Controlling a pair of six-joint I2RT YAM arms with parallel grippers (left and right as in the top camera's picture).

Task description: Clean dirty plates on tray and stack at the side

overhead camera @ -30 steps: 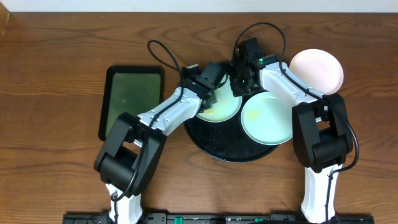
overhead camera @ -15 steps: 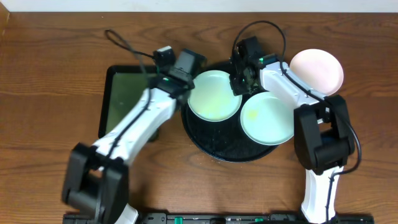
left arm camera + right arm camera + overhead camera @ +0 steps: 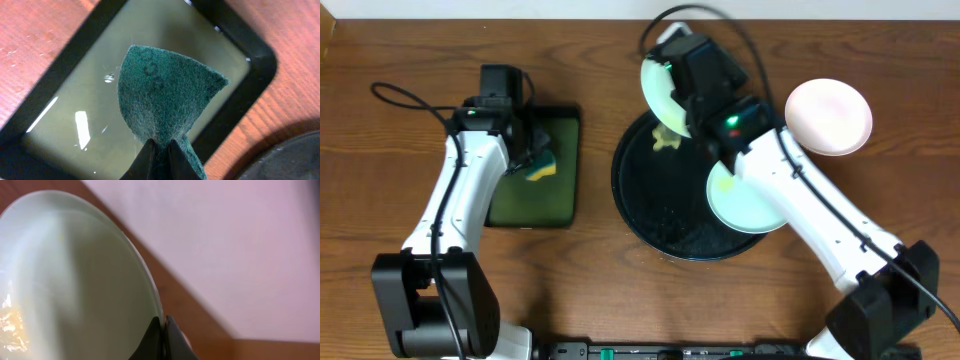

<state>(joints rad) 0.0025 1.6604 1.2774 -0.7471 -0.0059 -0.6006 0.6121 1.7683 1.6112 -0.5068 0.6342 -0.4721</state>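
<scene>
Wood table (image 3: 400, 60), pale wall (image 3: 225, 240) | left claw (image 3: 160, 147) pinches sponge (image 3: 165, 95) | right claw (image 3: 161, 330) grips plate (image 3: 75, 280)

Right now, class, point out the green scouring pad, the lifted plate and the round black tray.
green scouring pad (image 3: 167, 95), left wrist view, middle of its face
lifted plate (image 3: 75, 280), right wrist view, its inner face
round black tray (image 3: 660, 210), overhead view, bare speckled base
</scene>
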